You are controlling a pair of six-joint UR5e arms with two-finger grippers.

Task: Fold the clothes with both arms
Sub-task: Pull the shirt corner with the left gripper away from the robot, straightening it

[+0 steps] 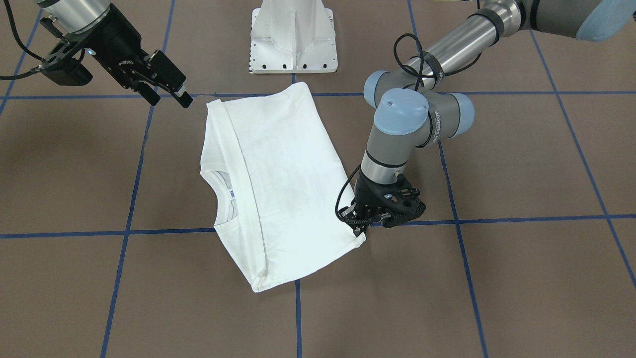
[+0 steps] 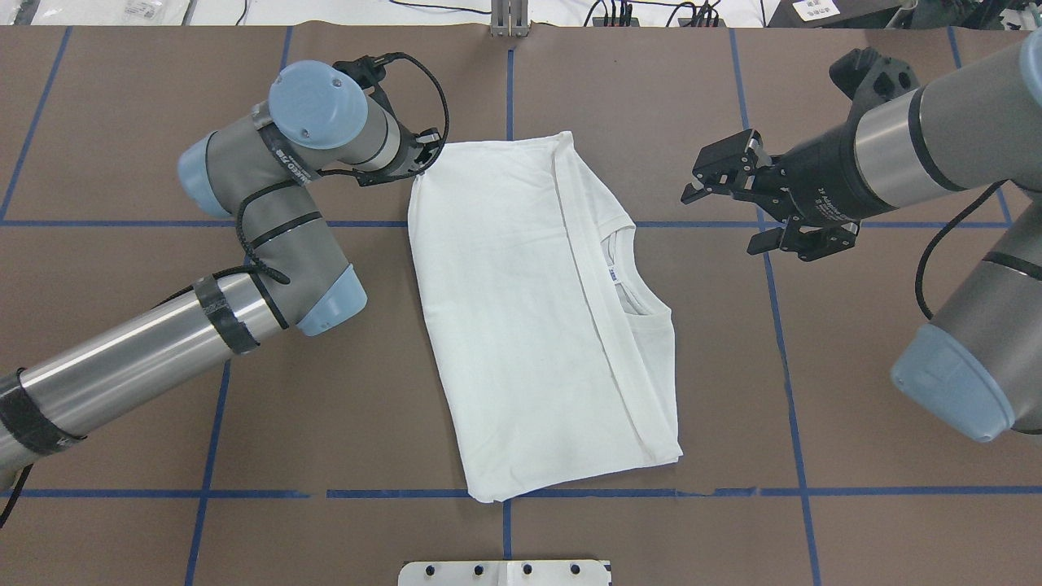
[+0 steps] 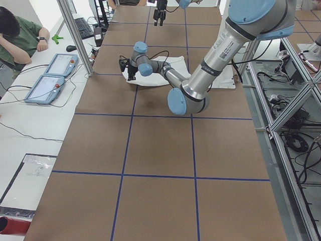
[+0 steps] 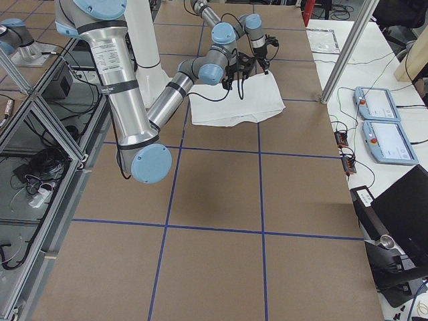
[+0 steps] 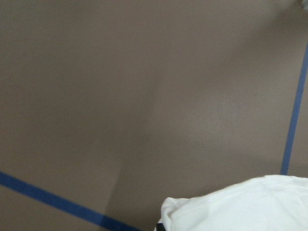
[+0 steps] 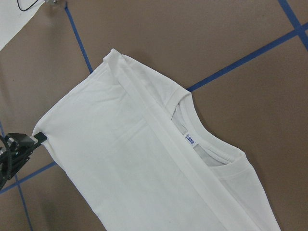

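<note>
Front-facing view: white shirt (image 1: 283, 169) folded to a long rectangle, flat on the brown counter (image 1: 521, 164), crossing a blue tape line (image 1: 64, 234). Collar and small neck label (image 1: 231, 195) showing along one long edge. Left gripper (image 1: 361, 231) down at the shirt's corner on the operators' side, fingers together and pinched on the cloth. Right gripper (image 1: 170, 102) just off the corner on the robot's side, fingers apart, holding nothing, not touching the cloth.

Overhead view: shirt between both arms. Left arm (image 2: 163, 342) bent round to the far corner, right arm (image 2: 920, 155) reaching in beside the collar edge.

Side views: grippers too small to judge. A person (image 3: 15, 35) seated at a side desk.

Left wrist view: shows only a rounded white fold at the bottom edge, over brown counter and tape.

Right wrist view: looks down on collar, label and the left gripper's tip touching the shirt's corner.
</note>
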